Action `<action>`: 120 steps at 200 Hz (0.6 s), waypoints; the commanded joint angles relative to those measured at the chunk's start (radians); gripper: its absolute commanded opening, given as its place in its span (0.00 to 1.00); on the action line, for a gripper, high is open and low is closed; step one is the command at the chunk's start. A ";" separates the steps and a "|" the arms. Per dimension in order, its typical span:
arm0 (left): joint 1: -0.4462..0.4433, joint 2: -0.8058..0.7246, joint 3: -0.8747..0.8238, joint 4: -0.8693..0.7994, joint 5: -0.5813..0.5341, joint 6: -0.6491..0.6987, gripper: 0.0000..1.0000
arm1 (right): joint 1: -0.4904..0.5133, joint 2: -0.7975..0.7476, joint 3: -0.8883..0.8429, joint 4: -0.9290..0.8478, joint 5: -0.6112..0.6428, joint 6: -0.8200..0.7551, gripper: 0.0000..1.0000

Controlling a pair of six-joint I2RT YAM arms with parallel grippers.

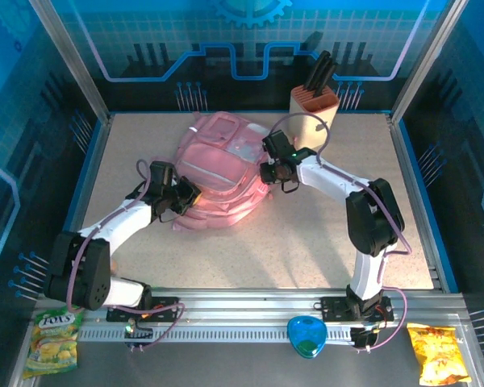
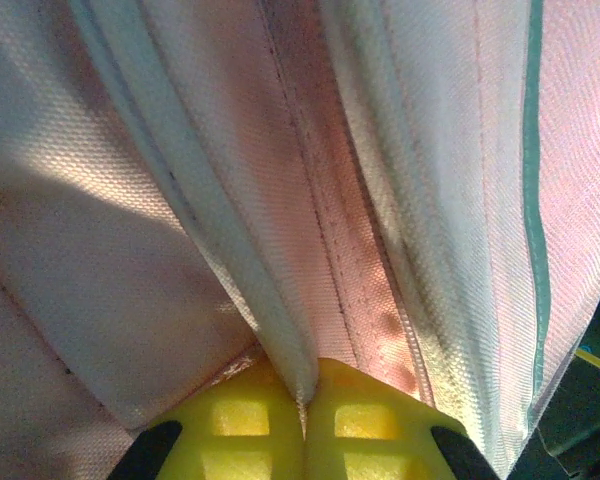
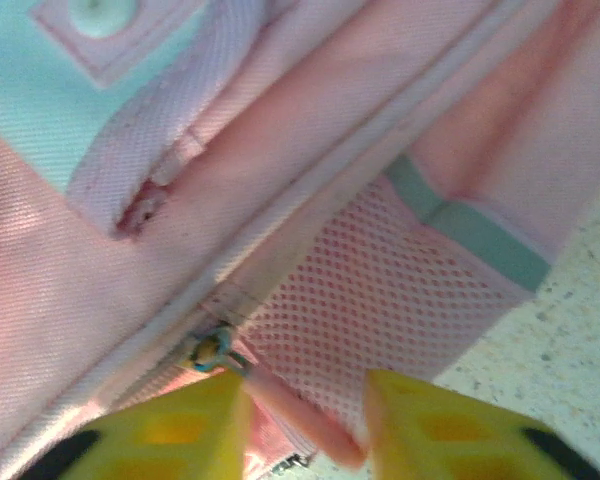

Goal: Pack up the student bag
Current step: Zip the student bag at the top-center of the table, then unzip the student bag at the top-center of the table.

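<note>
The pink student bag (image 1: 222, 165) lies flat in the middle of the table. My left gripper (image 1: 189, 196) is at the bag's near-left edge; in the left wrist view its yellow fingers (image 2: 240, 420) are shut on a pale fold of the bag's fabric (image 2: 280, 330). My right gripper (image 1: 268, 171) is at the bag's right side. In the right wrist view it (image 3: 305, 400) stands open over the mesh side pocket (image 3: 380, 290). A pink zipper pull (image 3: 300, 415) hangs from a teal slider (image 3: 212, 350) between the fingers, close to the left one.
A wooden knife block (image 1: 315, 103) stands at the back, right of the bag. On the near rail lie a green snack packet (image 1: 55, 339), a blue heart-shaped item (image 1: 306, 336) and a yellow chip packet (image 1: 440, 353). Bare tabletop (image 1: 306, 242) spreads in front of the bag.
</note>
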State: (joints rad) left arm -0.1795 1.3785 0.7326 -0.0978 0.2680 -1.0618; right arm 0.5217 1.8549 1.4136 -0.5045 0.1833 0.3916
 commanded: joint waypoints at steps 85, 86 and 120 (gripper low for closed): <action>-0.006 0.026 0.049 0.011 0.058 0.079 0.11 | 0.047 -0.169 -0.200 0.379 -0.394 0.174 0.71; -0.006 0.026 0.049 0.012 0.059 0.079 0.11 | 0.048 -0.165 -0.196 0.379 -0.395 0.175 0.71; -0.008 0.031 0.057 0.001 0.074 0.090 0.12 | 0.055 -0.071 -0.114 0.369 -0.390 0.160 0.73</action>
State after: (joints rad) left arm -0.1799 1.3960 0.7456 -0.1013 0.2855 -1.0119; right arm 0.5671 1.7279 1.2385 -0.1814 -0.1669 0.5434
